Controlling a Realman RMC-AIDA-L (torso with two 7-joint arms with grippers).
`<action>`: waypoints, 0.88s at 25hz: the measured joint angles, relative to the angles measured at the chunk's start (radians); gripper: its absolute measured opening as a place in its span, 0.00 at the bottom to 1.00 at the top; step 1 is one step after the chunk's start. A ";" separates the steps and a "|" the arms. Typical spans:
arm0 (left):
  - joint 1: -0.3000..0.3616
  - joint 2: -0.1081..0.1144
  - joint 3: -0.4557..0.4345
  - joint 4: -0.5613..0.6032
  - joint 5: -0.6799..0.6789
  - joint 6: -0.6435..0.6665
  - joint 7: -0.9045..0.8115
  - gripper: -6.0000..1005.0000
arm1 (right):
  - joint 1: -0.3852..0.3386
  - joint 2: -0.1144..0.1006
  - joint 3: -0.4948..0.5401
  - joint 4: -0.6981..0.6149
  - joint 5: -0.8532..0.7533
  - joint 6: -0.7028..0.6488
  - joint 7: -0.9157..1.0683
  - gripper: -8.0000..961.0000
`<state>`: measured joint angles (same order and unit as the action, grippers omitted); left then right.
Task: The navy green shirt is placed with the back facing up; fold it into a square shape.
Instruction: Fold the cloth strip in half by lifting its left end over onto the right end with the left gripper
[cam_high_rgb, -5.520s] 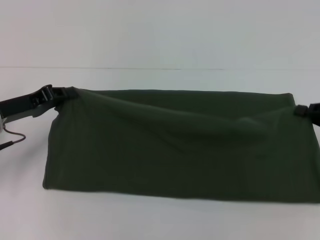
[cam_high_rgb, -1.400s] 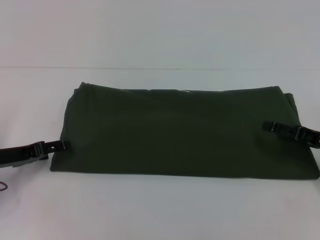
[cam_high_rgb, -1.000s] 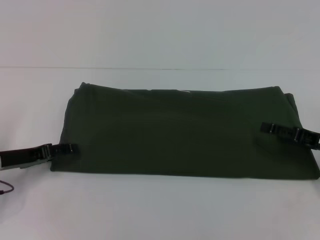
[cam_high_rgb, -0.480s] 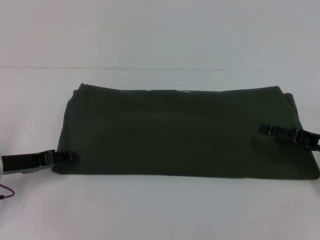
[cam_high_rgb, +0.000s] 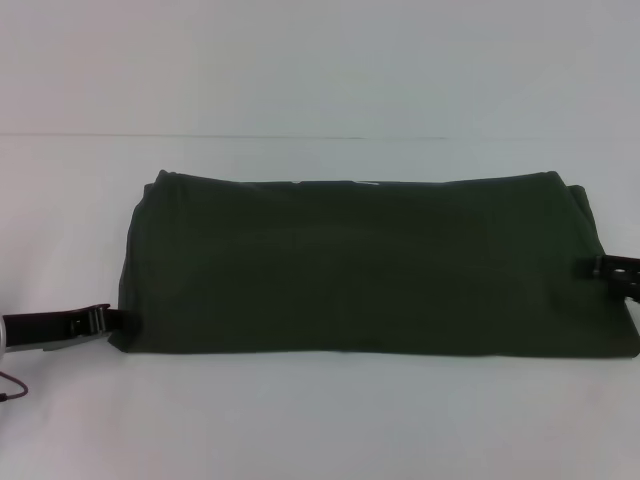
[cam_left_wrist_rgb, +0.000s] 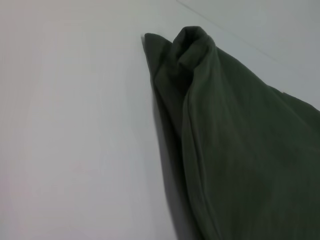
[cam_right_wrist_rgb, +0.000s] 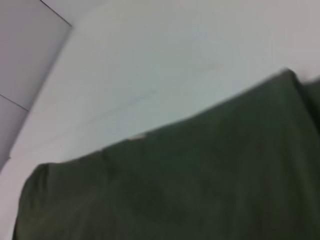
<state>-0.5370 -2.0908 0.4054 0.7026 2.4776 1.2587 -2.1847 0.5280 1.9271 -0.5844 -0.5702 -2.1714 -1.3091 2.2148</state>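
Note:
The navy green shirt (cam_high_rgb: 370, 265) lies folded into a wide, flat rectangle on the white table (cam_high_rgb: 300, 420), a small pale label showing at its far edge. My left gripper (cam_high_rgb: 112, 319) sits low at the shirt's near left corner, right against the cloth edge. At the shirt's right edge, about halfway along it, my right gripper (cam_high_rgb: 612, 268) shows only its tip at the border of the head view. The left wrist view shows a bunched corner of the shirt (cam_left_wrist_rgb: 240, 150). The right wrist view looks across the shirt (cam_right_wrist_rgb: 175, 190) and its far edge.
A thin dark cable (cam_high_rgb: 10, 385) loops on the table by the left arm. The table's far edge runs along a pale wall (cam_high_rgb: 320, 60) behind the shirt. White tabletop surrounds the shirt on all sides.
The fold came down flat. The left gripper then stayed at the near left corner, while the right pulled away to the right edge.

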 joint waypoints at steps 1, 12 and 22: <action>0.000 0.000 -0.001 0.000 0.000 0.001 0.000 0.28 | 0.003 -0.007 0.000 -0.038 -0.044 -0.029 0.071 0.96; -0.010 0.003 0.004 0.001 0.000 0.009 0.000 0.06 | 0.140 -0.045 -0.017 -0.151 -0.475 -0.160 0.400 0.96; -0.014 0.005 0.003 0.001 0.000 0.010 0.000 0.01 | 0.157 -0.005 -0.067 -0.126 -0.490 -0.102 0.395 0.96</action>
<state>-0.5507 -2.0863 0.4086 0.7041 2.4778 1.2686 -2.1843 0.6850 1.9217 -0.6510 -0.6966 -2.6610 -1.4108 2.6096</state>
